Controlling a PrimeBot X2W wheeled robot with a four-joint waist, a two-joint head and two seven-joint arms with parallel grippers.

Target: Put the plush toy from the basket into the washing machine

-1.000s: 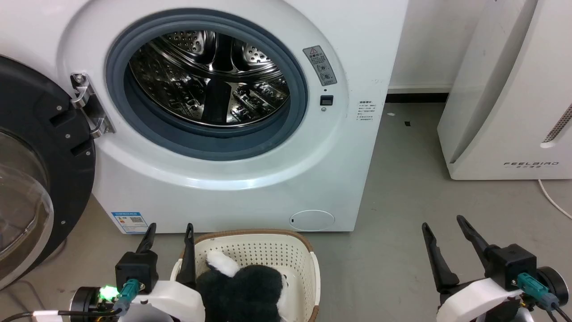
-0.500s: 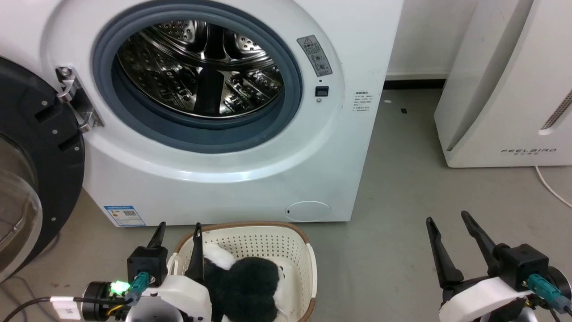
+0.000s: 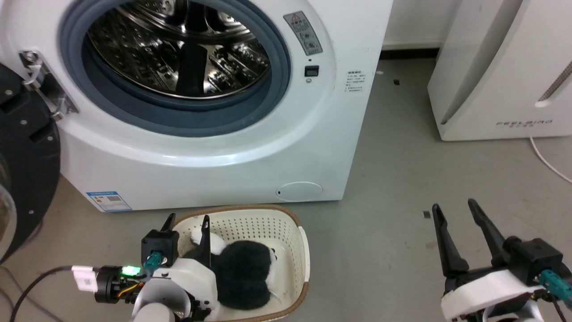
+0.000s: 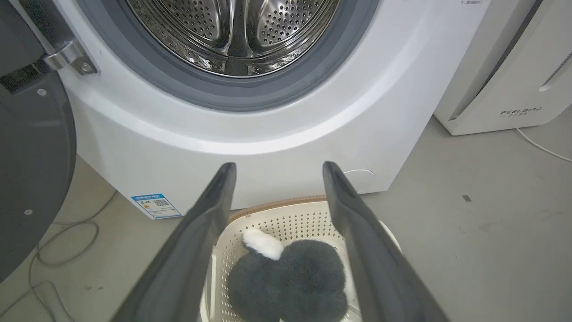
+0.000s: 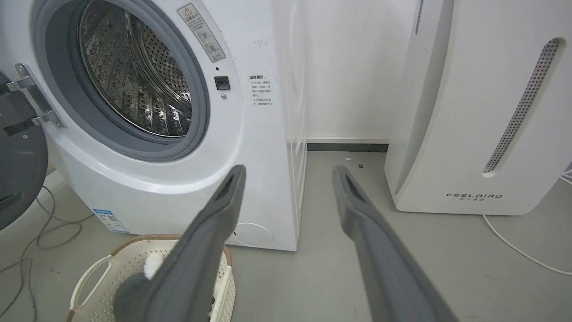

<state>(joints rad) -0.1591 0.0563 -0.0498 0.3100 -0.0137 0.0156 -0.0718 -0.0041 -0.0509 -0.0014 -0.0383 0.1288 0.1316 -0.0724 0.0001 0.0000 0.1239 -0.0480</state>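
**A:** Two grippers. The left gripper (image 3: 187, 219) is spread and empty over the left rim of one cream perforated plastic basket (image 3: 257, 230). The right gripper (image 3: 453, 205) is spread too, well apart.

**B:** One fluffy black-and-white plush toy (image 3: 243, 273) lies inside. Soft and light, I'd say: pinch deep into the black body.

**A:** Beyond, one white front-loading washing machine (image 3: 223, 147), shiny steel drum (image 3: 178, 49) gaping.

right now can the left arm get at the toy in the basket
Likely yes. The left gripper is open at the basket's left end, and the toy lies uncovered in the open-topped basket right by its fingers, with nothing on top of it.
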